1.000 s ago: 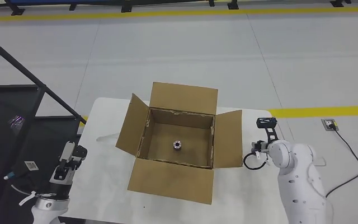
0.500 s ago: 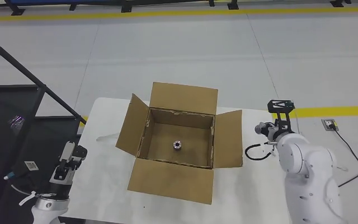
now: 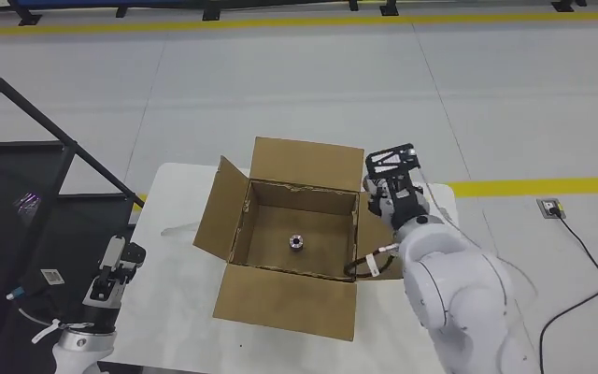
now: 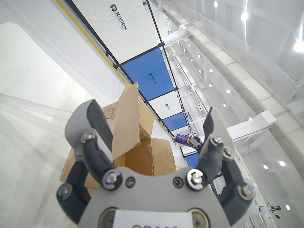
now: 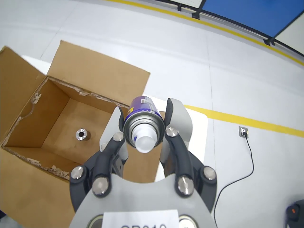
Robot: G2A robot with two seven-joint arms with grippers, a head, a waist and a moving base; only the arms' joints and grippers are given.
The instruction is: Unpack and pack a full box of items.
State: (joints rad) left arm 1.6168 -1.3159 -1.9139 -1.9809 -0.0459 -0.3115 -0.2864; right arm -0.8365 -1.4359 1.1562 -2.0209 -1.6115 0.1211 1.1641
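**Top view first: right gripper [image 3: 391,164] holds a spray can [image 5: 142,107] over the open box [image 3: 308,161]**

Top view. The cardboard box sits in the middle of the white worktop [image 3: 177,280], with all four flaps folded outward. One small metal cylinder [image 3: 295,243] lies on the box floor near its centre. The right gripper hangs over the box's back right corner, near the worktop's back edge. The left gripper [image 3: 123,252] is just off the worktop's left edge, toward the front corner.

Left wrist view. The left gripper's two fingers stand wide apart with nothing between them. Beyond them rises the box, and farther off is the purple spray can in the right gripper.

Right wrist view. The right gripper's fingers are clamped on the sides of the spray can, whose white cap faces the camera. The spray can is above the box's right flap, beside the opening. The metal cylinder lies on the box floor, well apart from it.
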